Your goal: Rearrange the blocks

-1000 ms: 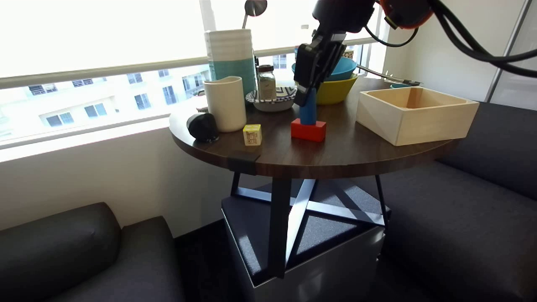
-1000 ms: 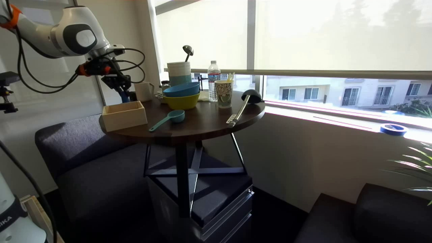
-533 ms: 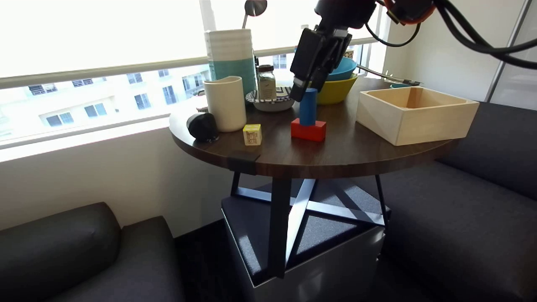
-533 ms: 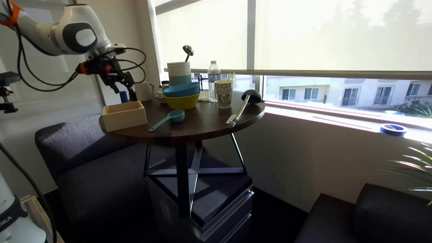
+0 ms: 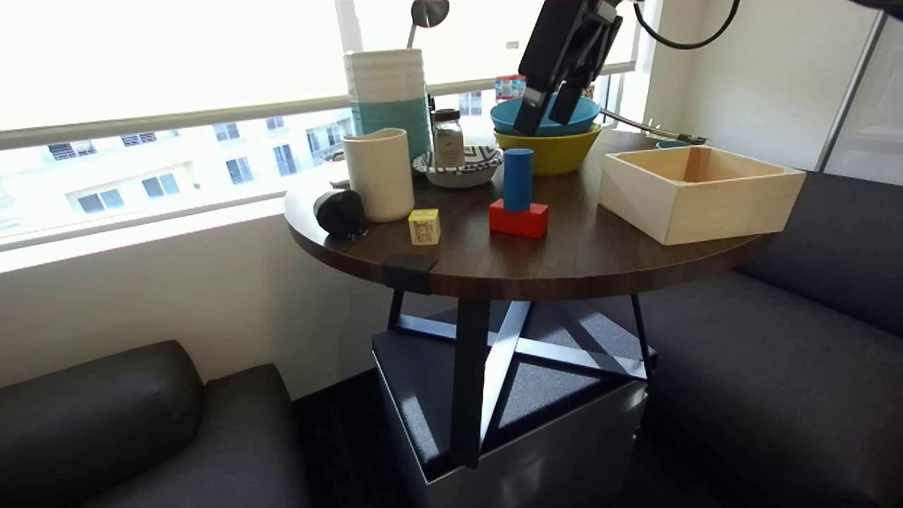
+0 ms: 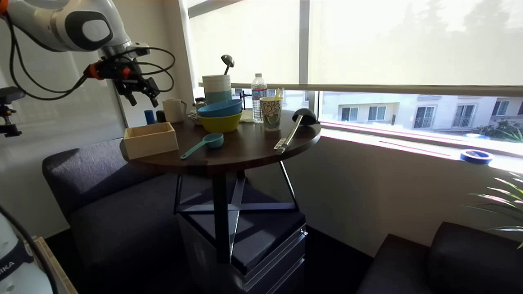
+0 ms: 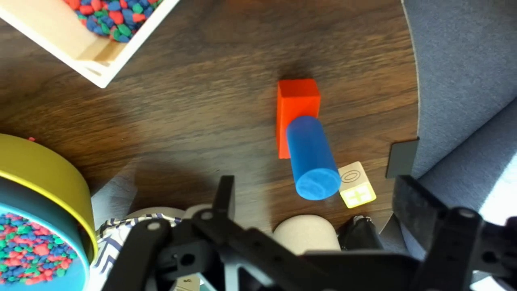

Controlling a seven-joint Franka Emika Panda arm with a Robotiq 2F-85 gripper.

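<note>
While the gripper hangs above the table, its fingers spread wide, the blue block stands upright and ungripped on the red block, which lies flat on the table. The yellow block sits on the table too, apart from that pair, near the mug and a black thing too unclear to name. Across the pair from it, in an exterior view, stands the box; in the wrist view red, blue and green pebbles show inside. Similar pebbles lie in the blue bowl, which sits tilted in the yellow bowl. In an exterior view the spoon lies near the box, and the cup stands close by the bottle
</note>
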